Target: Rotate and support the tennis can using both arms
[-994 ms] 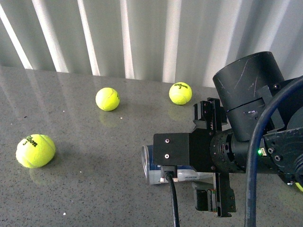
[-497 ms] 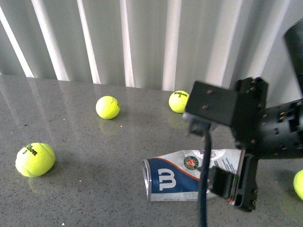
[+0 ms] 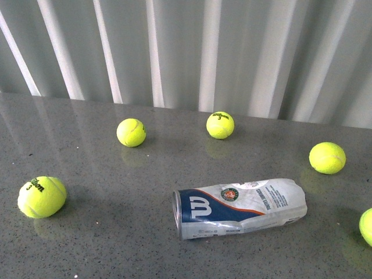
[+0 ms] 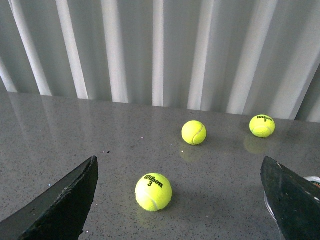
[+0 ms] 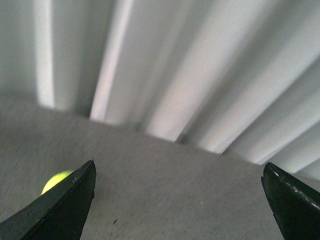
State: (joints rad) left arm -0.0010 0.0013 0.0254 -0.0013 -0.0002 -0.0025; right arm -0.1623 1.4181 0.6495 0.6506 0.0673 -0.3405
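Note:
The tennis can [image 3: 239,207] lies on its side on the grey table, silver rim toward the left, blue-white label with a white W and orange stripe facing up. Neither arm shows in the front view. My left gripper [image 4: 180,200] is open above the table, its black fingers [image 4: 60,205] wide apart with a tennis ball between them; a sliver of the can's rim [image 4: 315,179] shows beside one finger. My right gripper [image 5: 180,200] is open over bare table, facing the wall, holding nothing.
Several yellow-green tennis balls lie around the can: front left [image 3: 42,197], back left [image 3: 131,132], back middle [image 3: 220,125], right [image 3: 327,157], and right edge [image 3: 367,226]. A white corrugated wall [image 3: 186,52] backs the grey table [image 3: 116,244].
The right arm, which stood over the can and hid most of it, has lifted and withdrawn to the right out of the front view. The can now lies fully uncovered.

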